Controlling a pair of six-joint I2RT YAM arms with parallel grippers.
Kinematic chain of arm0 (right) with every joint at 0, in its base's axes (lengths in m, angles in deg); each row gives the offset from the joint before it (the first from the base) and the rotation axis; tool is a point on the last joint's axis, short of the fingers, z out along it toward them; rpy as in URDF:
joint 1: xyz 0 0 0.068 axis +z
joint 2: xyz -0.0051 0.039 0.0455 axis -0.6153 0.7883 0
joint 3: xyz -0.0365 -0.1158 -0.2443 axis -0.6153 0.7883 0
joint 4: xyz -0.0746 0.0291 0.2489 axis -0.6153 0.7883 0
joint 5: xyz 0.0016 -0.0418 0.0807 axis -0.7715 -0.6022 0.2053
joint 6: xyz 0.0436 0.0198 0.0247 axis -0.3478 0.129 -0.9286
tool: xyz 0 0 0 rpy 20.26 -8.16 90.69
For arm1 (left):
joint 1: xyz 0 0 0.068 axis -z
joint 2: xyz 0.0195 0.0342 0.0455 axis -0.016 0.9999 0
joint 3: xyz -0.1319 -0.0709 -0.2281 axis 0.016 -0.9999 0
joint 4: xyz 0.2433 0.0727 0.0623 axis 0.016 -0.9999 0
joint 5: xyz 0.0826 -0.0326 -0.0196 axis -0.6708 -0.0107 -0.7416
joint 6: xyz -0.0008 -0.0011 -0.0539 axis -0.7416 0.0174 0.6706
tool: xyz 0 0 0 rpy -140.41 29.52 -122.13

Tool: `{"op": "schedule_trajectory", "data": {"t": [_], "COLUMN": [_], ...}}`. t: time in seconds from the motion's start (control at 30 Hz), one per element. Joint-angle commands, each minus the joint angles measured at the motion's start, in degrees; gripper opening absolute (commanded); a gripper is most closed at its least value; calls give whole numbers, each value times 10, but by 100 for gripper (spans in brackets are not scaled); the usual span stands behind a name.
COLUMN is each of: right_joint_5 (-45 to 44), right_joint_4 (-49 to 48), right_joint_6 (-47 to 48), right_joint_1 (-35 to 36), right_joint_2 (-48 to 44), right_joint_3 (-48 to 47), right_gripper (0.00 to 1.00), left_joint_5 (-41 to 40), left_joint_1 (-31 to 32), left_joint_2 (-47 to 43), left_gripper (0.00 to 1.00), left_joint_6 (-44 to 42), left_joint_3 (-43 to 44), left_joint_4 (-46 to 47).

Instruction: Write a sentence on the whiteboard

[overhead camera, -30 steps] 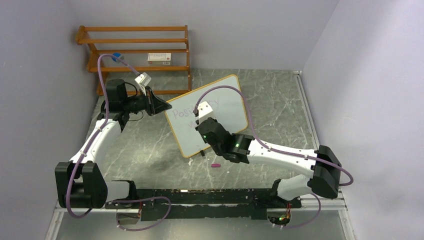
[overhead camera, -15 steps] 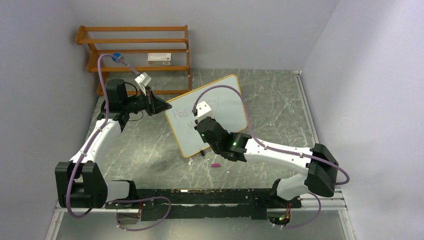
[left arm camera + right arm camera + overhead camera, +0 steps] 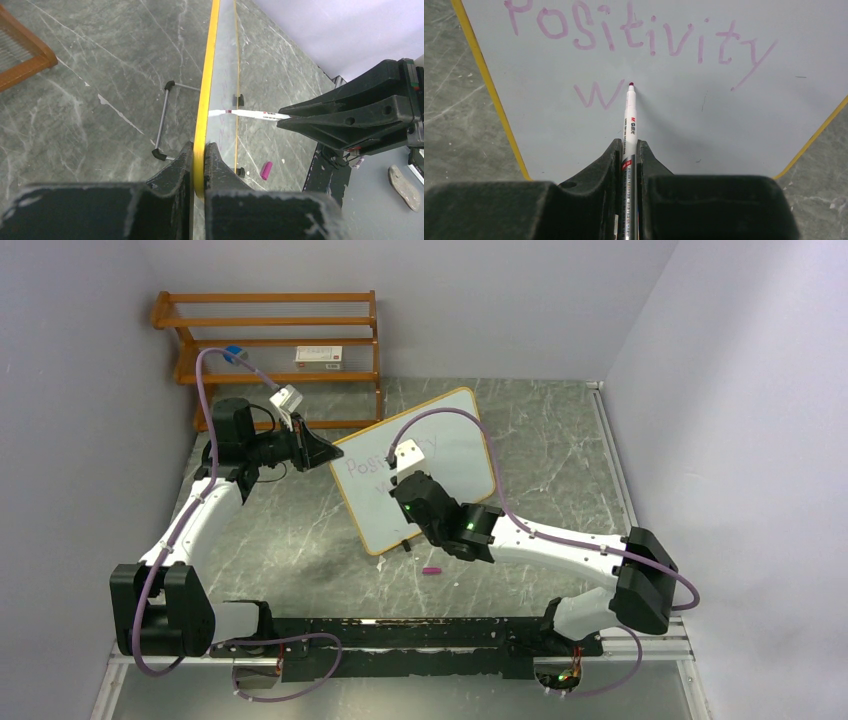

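**Whiteboard**: stands upright on its long edge at mid-bench, turned at an angle, its writing face toward 5 o'clock in the top view. Light yellow-wood frame, rounded corners. Small black feet and a wire prop are seen from the left wrist.

**Sentence**: purple handwriting. The upper line reads "Positivity". The lower line so far holds only a "w", set below the "sit".

**Left tool**: clamped on the board's frame edge, one finger on each face. In the top view it grips the board's 9 o'clock end.

**Right tool**: closed around the marker barrel, in front of the writing face.

**Marker**: white barrel, purple tip. The tip is at the board surface, just at 3 o'clock of the "w".

**Marker cap**: pink, lying on the bench at 6 o'clock of the board, apart from it.

**Wooden shelf**: at 10 o'clock of the board, against the back wall.

**Bench**: grey marbled top
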Motion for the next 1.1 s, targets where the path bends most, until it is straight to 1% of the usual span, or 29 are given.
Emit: {"op": "schedule_trajectory", "data": {"t": [0.0, 0.2, 0.43, 1.07], "right_joint_5": [0, 11, 36, 5], "right_joint_4": [-7, 17, 34, 4], "right_joint_6": [-15, -26, -42, -34], "right_joint_1": [-7, -6, -5, -5], "right_joint_2": [-19, -44, -37, -9], "right_joint_3": [0, 15, 21, 7], "right_gripper": [0, 0, 0, 0], "left_joint_5": [-27, -29, -30, -27], "left_joint_1": [7, 7, 7, 7], "left_joint_2": [4, 4, 5, 4], "left_gripper": [5, 5, 5, 5], "left_joint_6": [-48, -48, -50, -49], "left_joint_3": [1, 1, 1, 2], "left_joint_4": [-18, -20, -20, -20]}}
